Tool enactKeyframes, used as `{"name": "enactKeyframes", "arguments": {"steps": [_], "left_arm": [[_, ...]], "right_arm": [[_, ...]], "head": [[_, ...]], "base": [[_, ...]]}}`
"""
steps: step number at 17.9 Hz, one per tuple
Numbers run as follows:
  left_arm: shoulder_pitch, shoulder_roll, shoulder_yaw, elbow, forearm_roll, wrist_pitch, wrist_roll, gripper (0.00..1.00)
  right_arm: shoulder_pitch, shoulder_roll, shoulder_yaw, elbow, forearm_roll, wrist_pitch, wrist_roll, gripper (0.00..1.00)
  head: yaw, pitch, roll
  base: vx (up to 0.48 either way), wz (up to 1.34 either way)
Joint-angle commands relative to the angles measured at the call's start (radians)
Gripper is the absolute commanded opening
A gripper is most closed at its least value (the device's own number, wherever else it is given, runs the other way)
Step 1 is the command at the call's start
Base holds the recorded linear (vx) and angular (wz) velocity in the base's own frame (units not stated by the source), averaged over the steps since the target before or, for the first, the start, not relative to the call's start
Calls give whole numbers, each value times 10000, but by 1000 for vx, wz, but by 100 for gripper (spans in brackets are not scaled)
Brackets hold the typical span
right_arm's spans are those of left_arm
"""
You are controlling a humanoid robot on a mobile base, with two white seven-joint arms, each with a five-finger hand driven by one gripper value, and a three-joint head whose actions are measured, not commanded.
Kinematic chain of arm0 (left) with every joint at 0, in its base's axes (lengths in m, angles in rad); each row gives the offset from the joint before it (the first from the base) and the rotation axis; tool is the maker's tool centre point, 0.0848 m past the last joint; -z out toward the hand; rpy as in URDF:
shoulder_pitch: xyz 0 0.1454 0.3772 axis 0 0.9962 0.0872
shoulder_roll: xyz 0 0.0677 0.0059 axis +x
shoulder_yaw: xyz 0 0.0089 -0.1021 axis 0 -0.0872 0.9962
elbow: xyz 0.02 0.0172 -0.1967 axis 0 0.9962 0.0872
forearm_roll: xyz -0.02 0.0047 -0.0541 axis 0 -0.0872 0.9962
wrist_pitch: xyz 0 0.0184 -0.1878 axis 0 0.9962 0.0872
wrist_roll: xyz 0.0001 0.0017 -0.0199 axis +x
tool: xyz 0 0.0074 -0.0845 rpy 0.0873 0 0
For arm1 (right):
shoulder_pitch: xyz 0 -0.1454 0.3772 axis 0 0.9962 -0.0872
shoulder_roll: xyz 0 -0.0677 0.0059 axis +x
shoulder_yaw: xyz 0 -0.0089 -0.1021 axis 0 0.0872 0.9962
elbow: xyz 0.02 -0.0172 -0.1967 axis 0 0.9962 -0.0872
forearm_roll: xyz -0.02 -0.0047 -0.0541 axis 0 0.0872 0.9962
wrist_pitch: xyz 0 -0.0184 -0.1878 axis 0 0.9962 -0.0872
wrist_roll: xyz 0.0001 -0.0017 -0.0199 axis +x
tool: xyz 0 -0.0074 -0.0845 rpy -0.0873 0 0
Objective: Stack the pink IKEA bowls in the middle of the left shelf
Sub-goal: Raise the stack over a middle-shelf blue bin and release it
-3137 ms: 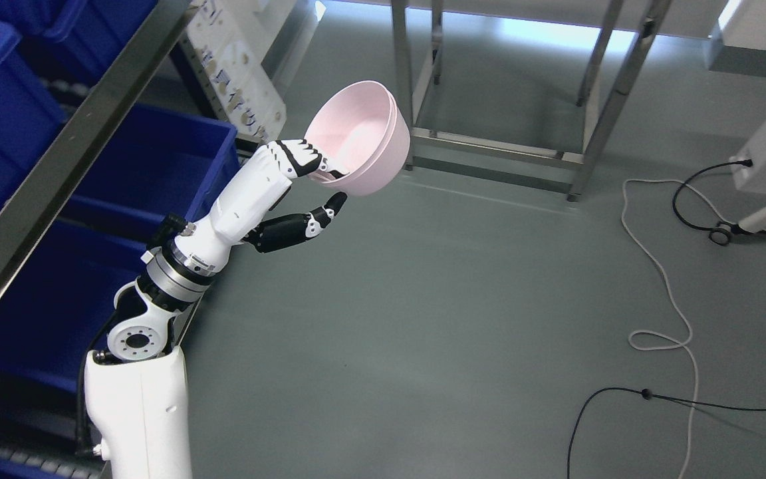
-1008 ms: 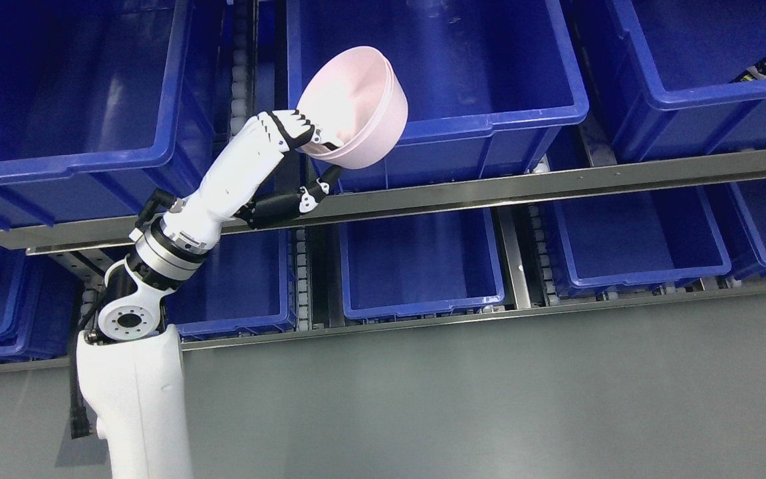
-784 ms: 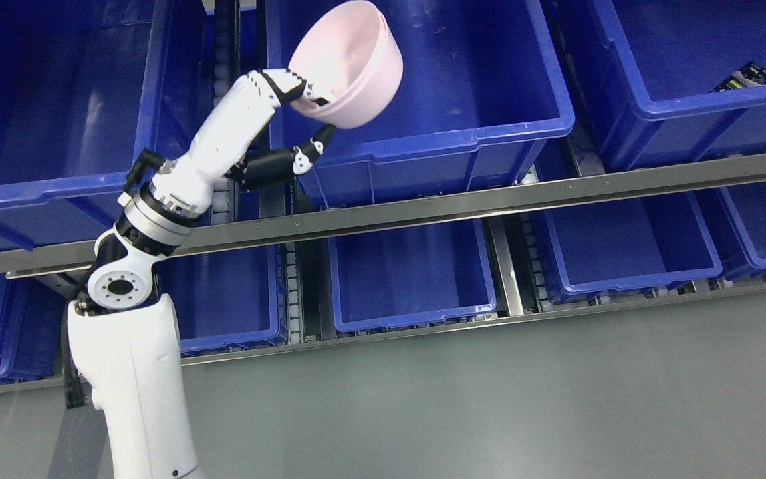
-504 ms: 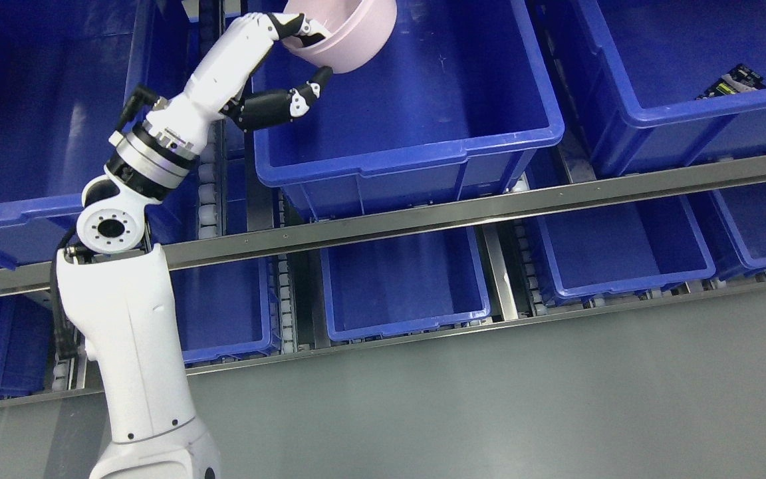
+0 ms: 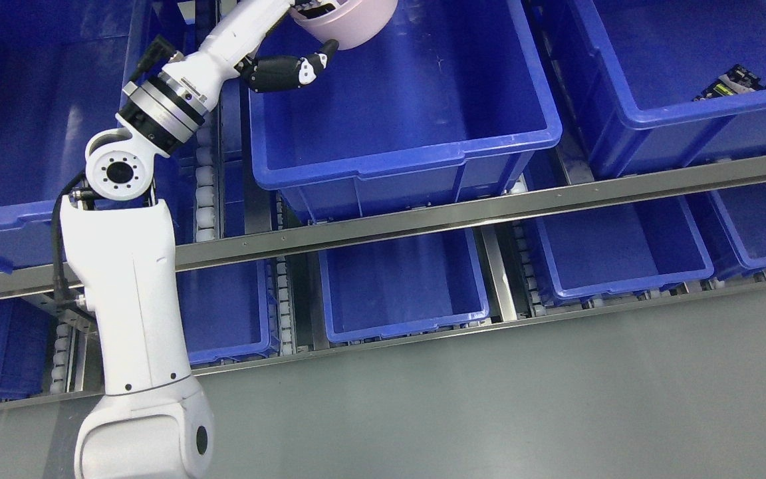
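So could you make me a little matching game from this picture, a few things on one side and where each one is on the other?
Things:
1. pink bowls
2. small dark packet
3. steel shelf rail
4. grey floor

Places:
A. lying in the upper right blue bin
B. across the bottom of the picture
C. held by the left hand above the upper middle blue bin
D. running between the upper and lower rows of bins

Pairs: 1-C, 2-A, 3-D, 4-B
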Motion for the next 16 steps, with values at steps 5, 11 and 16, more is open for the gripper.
{"name": "enactKeyframes", "arguments": {"steps": [5,11,16], "left_arm": [[-186,-119,-613,2575,-279,27,51,8],[-186,-119,-797,2575,-172,12,251,39],[-109,-119,-736,2483,149,12,1579,73]], "right_arm": [[0,-174,-46,-175,-15,-11,3,100],[0,-174,-46,-175,-15,-11,3,100],[0,-174,-46,-175,-15,-11,3,100]], "head": [[0,0,0],[0,0,0],[0,0,0]], "base": [[0,0],[0,0],[0,0]]}}
